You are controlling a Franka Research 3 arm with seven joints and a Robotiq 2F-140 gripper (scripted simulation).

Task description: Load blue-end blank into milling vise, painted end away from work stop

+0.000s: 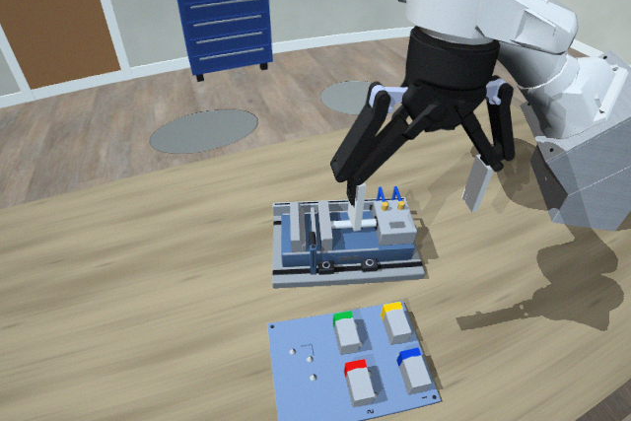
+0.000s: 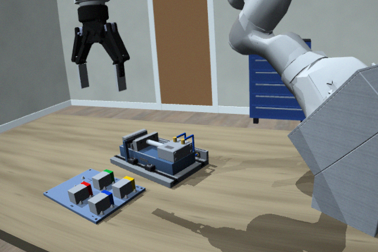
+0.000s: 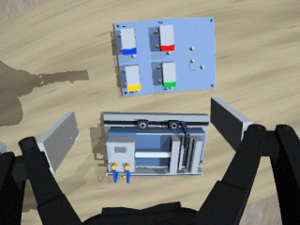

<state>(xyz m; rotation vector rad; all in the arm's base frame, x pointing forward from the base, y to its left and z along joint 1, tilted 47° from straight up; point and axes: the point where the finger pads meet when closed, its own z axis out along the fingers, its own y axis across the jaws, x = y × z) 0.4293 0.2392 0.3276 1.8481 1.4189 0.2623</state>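
Observation:
The blank with the blue end (image 1: pixel 413 370) (image 2: pixel 100 202) (image 3: pixel 127 41) lies flat on the light-blue infeed plate (image 1: pixel 301 381) (image 2: pixel 58 189) (image 3: pixel 202 32), at the corner away from its pin holes. The milling vise (image 1: pixel 346 247) (image 2: pixel 152 159) (image 3: pixel 153 150) stands beyond the plate with nothing between its jaws. Its fixed jaw (image 1: pixel 294 223) is at the far end from the hose block (image 1: pixel 395 229). My gripper (image 1: pixel 413 218) (image 2: pixel 102 88) (image 3: pixel 142 116) is open and empty. It hangs high above the vise.
Blanks with green (image 1: pixel 347 332), yellow (image 1: pixel 396 323) and red (image 1: pixel 359 381) ends lie on the infeed plate too. The robot's grey base (image 1: pixel 586 176) (image 2: pixel 341 166) stands at the table's right. A blue drawer cabinet (image 1: pixel 221 9) stands on the floor beyond the table.

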